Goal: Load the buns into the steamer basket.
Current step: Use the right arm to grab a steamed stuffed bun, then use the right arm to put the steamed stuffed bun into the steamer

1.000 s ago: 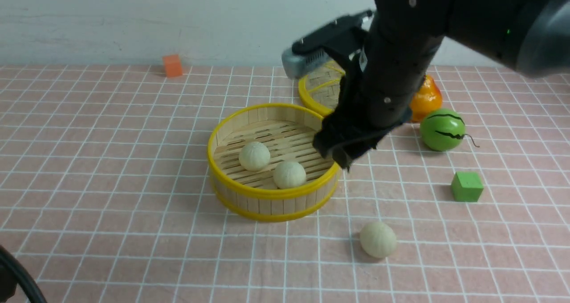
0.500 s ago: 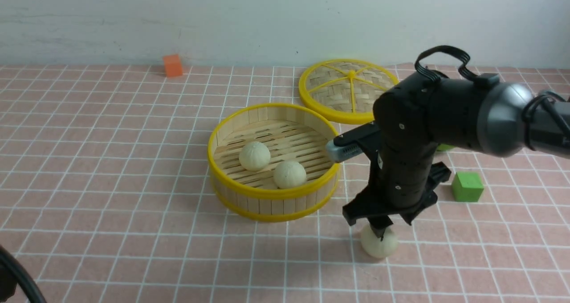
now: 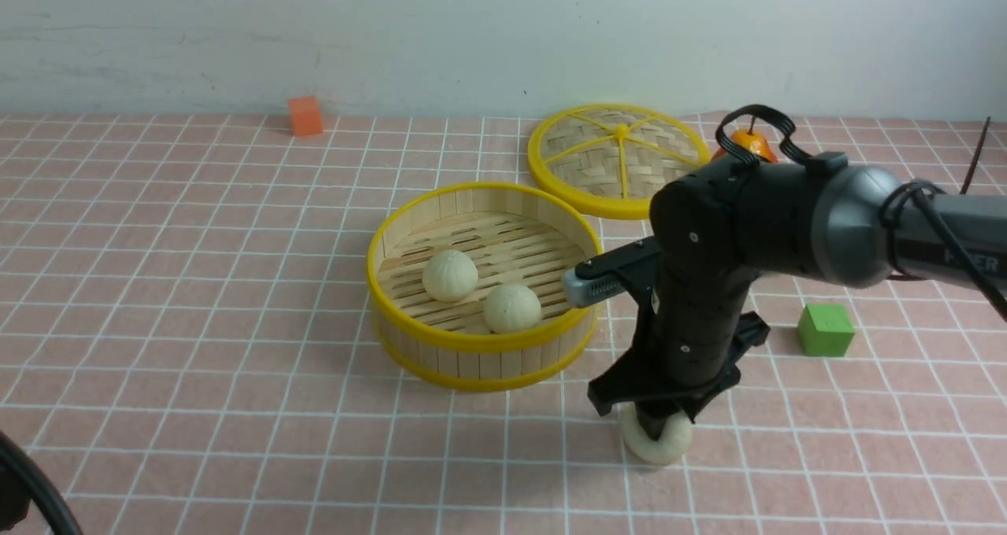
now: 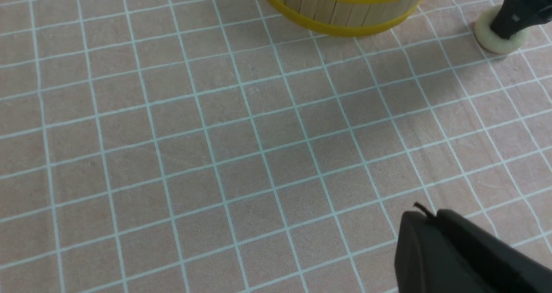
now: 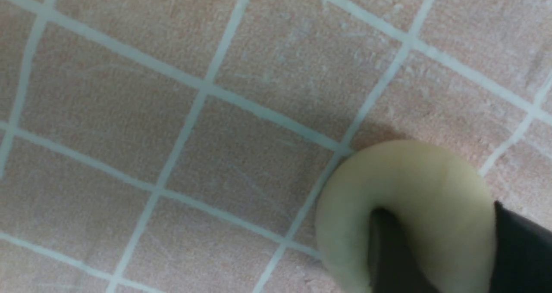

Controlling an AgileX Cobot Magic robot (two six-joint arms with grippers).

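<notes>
Two buns [image 3: 449, 275] [image 3: 511, 308] lie on the slatted floor of the steamer basket [image 3: 480, 342]. A third bun [image 3: 657, 447] sits on the cloth in front and to the right of the basket, squashed out of round. My right gripper [image 3: 657, 423] points straight down onto it. In the right wrist view the gripper [image 5: 440, 215] has one finger [image 5: 388, 250] dug into the bun [image 5: 405, 176] and the other against its far side. My left gripper [image 4: 424, 217] hovers shut over bare cloth, with the basket [image 4: 345, 8] and the squashed bun [image 4: 496, 47] at a distance from it.
A flat woven lid with a yellow rim [image 3: 617, 157] lies behind the basket. An orange fruit [image 3: 747, 143] peeks over the right arm. A green cube [image 3: 824, 330] sits right of the arm, and an orange cube [image 3: 305, 116] by the back wall.
The right arm swung from above the basket's right rim down onto the loose bun in front. Its fingers have closed in and pressed the bun flatter. The left arm has not moved.
</notes>
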